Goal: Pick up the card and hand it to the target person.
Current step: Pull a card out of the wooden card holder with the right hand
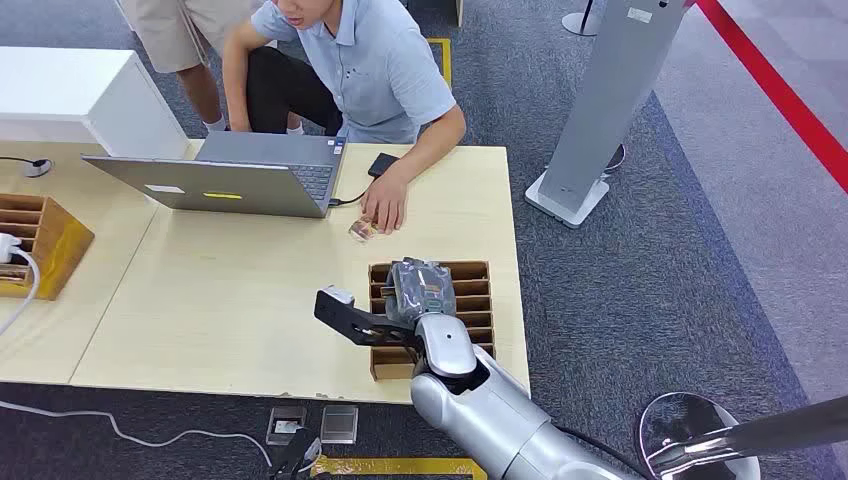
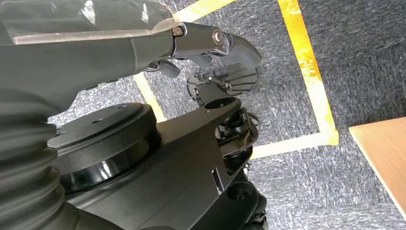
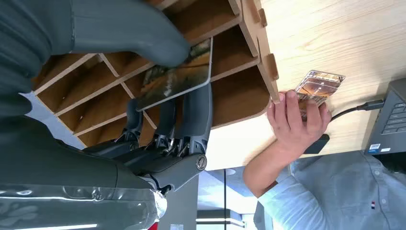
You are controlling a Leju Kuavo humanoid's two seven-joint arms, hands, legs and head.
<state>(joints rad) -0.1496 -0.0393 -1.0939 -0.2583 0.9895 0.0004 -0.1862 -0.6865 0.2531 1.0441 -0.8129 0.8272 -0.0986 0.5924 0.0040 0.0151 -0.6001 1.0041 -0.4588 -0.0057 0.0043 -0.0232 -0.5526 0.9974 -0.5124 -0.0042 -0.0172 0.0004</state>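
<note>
A card (image 3: 174, 76) was pinched between thumb and fingers of the right hand (image 1: 418, 291), above the slotted wooden box (image 1: 472, 300) at the table's (image 1: 220, 300) near right. The left hand's (image 2: 210, 52) fingers were spread open, nothing held. A person's hand (image 1: 385, 205) rested on other cards (image 1: 362, 231) beyond the box.

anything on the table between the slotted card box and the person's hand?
Bare tabletop between the slotted card box and the person's hand, seen in the head view. Cards lie by that hand.
</note>
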